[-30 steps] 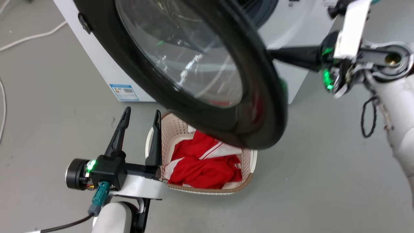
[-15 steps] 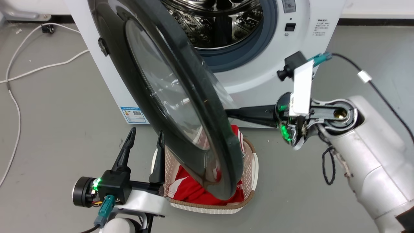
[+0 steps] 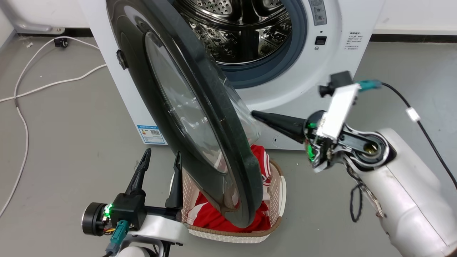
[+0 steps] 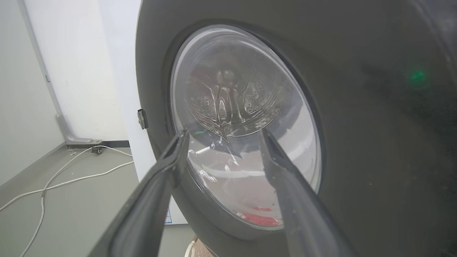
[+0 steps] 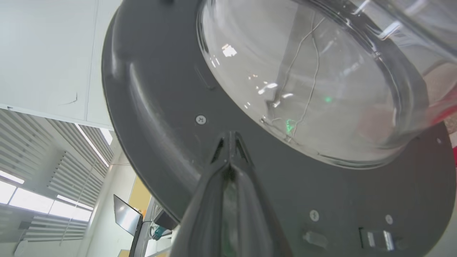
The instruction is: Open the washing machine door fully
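Note:
The white washing machine faces me with its steel drum exposed. The black washing machine door is swung out on its left-side hinge and stands almost edge-on to me. My right gripper is shut, holds nothing, and points left at the door's inner side beside the glass bowl. In the right wrist view the shut fingertips lie close to the door's inner black face, just below the bowl; I cannot tell whether they touch. My left gripper is open before the door's outer face, apart from it.
A beige laundry basket with red cloth sits on the floor under the door's lower edge, right beside my left gripper. White cables trail across the grey floor at the left. A blue label marks the machine's lower left.
The head camera has shifted, bringing the drum into view. The door has swung further out, from facing me to nearly edge-on. My right gripper's tip has come clear of the door rim.

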`<state>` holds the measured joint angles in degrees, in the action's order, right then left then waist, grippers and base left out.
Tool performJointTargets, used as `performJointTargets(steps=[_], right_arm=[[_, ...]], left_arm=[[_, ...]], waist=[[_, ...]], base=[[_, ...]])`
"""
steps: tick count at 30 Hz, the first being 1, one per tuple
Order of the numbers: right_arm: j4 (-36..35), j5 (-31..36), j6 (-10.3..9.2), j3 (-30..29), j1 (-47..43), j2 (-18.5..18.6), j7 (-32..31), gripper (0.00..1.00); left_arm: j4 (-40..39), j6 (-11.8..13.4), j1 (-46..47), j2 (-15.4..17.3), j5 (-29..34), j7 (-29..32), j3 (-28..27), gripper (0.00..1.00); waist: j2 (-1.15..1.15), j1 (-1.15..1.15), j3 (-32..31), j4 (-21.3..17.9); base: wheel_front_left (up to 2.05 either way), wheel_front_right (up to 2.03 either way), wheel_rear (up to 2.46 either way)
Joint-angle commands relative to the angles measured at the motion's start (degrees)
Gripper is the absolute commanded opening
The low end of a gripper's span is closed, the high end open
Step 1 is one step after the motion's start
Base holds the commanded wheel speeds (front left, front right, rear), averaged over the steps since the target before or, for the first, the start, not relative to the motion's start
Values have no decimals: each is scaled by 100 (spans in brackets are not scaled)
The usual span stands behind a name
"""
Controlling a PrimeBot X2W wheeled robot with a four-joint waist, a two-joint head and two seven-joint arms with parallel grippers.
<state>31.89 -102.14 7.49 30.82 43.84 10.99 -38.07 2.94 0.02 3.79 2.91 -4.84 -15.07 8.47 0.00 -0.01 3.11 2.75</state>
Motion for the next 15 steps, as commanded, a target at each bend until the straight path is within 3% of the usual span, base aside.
performJointTargets(steps=[1,6,15], right_arm=[[-100,103,0,-90,-224,110,273,0],[-488,144,0,-603,-940,307,1240,0],[-1527,112,0,-1446,-2489,754,2393,0]], left_arm=[[8,24,-71,-4,-47,-14,-19,100],[44,47,-150,-4,-80,-14,-42,100],[98,97,-269,-4,-96,-14,-106,100]], waist=[[0,1,-22,-22],[0,1,-121,-100],[0,1,-291,-290]], base=[[0,0,0],[0,0,0],[0,0,0]])
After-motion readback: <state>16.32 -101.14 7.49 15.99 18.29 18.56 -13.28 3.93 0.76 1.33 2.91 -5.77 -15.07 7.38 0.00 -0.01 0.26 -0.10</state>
